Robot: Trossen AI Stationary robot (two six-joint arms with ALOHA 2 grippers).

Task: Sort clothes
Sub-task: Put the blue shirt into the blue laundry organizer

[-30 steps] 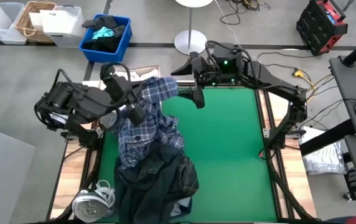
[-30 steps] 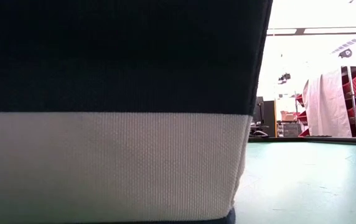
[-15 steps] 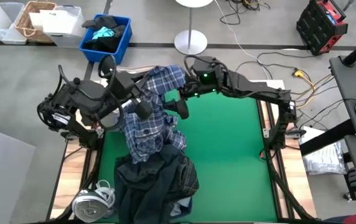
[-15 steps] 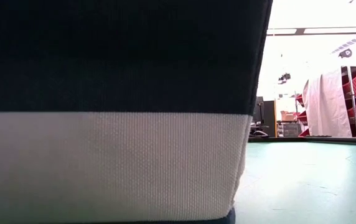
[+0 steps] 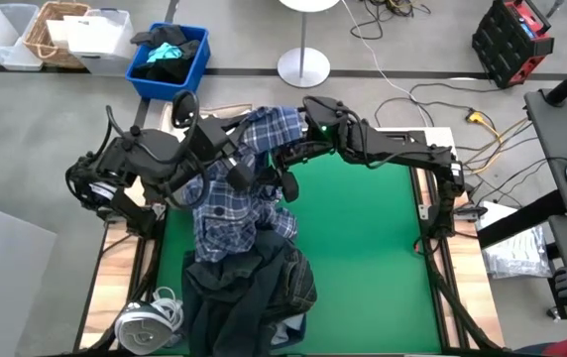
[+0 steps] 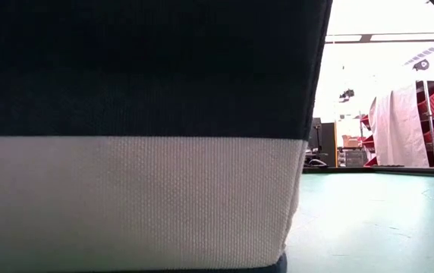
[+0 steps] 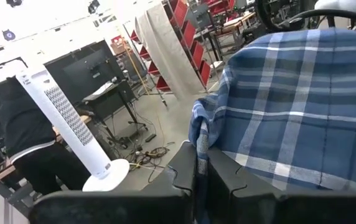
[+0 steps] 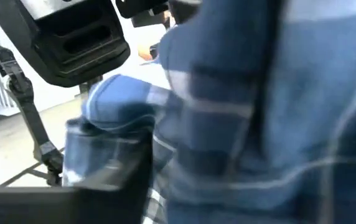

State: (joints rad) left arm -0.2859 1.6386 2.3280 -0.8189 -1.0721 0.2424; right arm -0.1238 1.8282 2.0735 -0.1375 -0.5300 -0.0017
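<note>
Above green table, left gripper (image 7: pixel 201 171) pinching plaid shirt (image 7: pixel 296 106), no legible writing

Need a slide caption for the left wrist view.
Left gripper, jaws shut on the plaid shirt, lifts it.

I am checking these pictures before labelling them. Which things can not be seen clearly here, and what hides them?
- Low view: a dark and white fabric close to the camera blocks most of the table.
- Right wrist view: the plaid shirt fills much of the picture and is blurred; the right gripper's grip is not clear.
- High view: the clothes pile hides what lies underneath it; the right gripper is partly behind the shirt.
- Left wrist view: the left gripper is shut on the shirt.
</note>
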